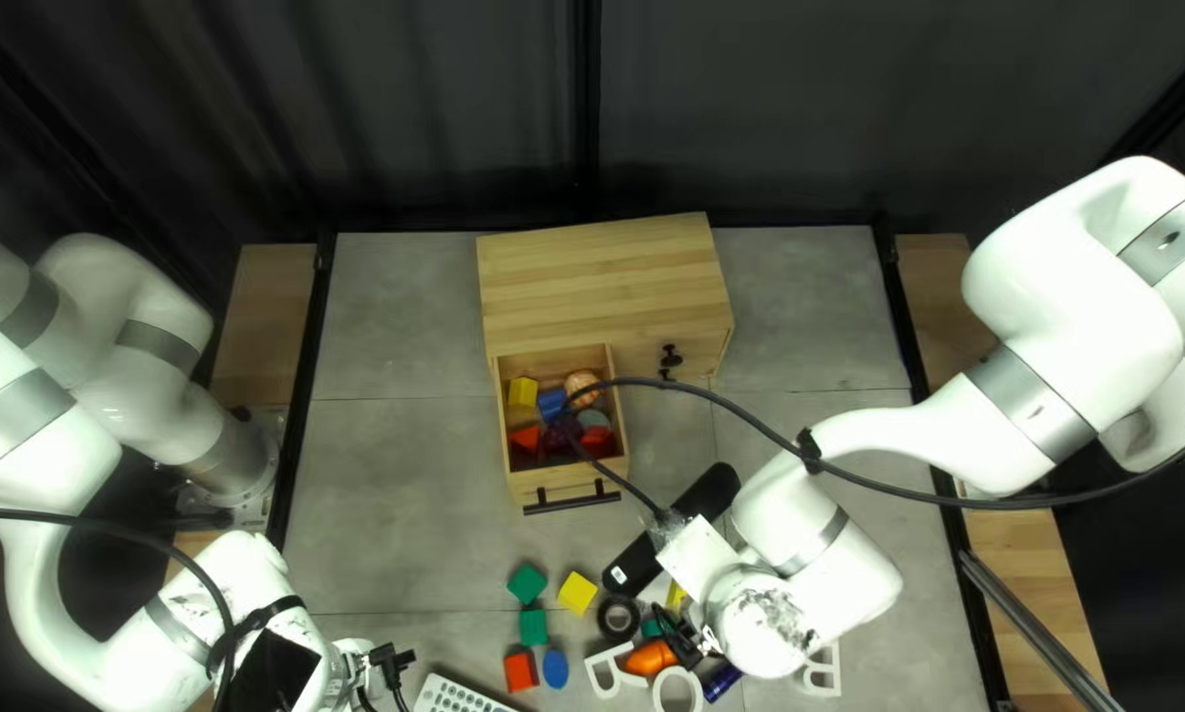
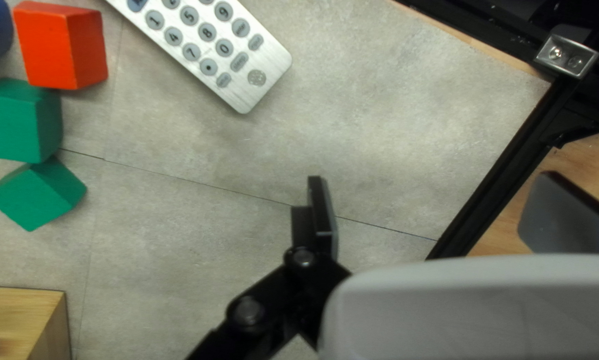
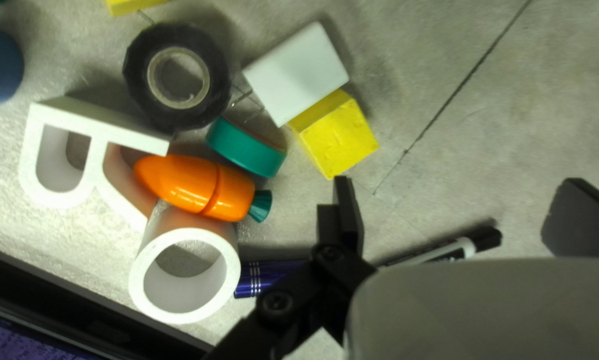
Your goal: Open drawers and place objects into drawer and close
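Observation:
A wooden cabinet (image 1: 606,284) stands at the back; its left drawer (image 1: 563,483) is pulled out and holds several coloured pieces. My left gripper (image 1: 384,670) is low at the left of the top left view. Seen from its wrist, the left gripper (image 2: 443,208) stands open above bare table, beside a remote (image 2: 209,50). My right gripper (image 1: 687,641) is partly hidden by its arm, over the loose objects. The right gripper (image 3: 463,210) is open in its wrist view, with a marker (image 3: 446,251) under it and a yellow block (image 3: 336,133) and orange carrot (image 3: 196,187) beside it.
Green blocks (image 1: 533,626), a red block (image 1: 521,671), a blue piece (image 1: 555,669) and black tape (image 1: 617,617) lie before the drawer. A long black object (image 1: 673,530) lies near my right arm. A white letter R (image 3: 93,150) and white ring (image 3: 185,275) touch the carrot.

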Robot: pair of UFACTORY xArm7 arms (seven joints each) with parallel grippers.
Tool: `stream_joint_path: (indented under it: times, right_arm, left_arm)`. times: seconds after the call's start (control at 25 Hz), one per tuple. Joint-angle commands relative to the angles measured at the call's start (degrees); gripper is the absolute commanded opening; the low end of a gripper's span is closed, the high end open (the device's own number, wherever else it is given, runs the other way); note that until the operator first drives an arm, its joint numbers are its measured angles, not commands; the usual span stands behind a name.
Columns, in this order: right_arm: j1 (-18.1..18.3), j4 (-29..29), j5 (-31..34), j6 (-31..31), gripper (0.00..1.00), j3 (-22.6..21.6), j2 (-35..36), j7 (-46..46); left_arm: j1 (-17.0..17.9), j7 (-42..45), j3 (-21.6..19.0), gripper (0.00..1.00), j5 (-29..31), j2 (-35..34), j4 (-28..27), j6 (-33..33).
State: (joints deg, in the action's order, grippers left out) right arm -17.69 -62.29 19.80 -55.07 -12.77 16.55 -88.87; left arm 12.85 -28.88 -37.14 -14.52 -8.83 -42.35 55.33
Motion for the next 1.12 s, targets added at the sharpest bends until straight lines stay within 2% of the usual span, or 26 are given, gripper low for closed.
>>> stream_joint_path:
  times: [0.04,0.44,0.64,0.84,1.12]
  right_arm:
    - [0.52,2.89,1.71,4.93,1.0,0.39,0.65,0.81]
    - [0.77,8.41,6.79,13.5,1.0,1.17,0.6,1.95]
    - [0.87,9.84,8.55,15.75,1.0,1.18,-0.15,3.38]
    - [0.99,9.81,10.44,16.81,1.0,0.99,-0.59,6.74]
    - [2.39,8.92,9.92,18.42,1.0,-0.1,-0.03,14.95]
  left_arm:
    - [0.0,0.0,0.0,1.0,0.0,0.0,0.0,0.0]
    - [0.0,0.0,0.0,1.0,0.0,0.0,0.0,0.0]
    - [0.0,0.0,0.0,1.0,0.0,0.0,0.0,0.0]
    - [0.0,0.0,0.0,1.0,0.0,0.0,0.0,0.0]
    - [0.0,0.0,0.0,1.0,0.0,0.0,0.0,0.0]
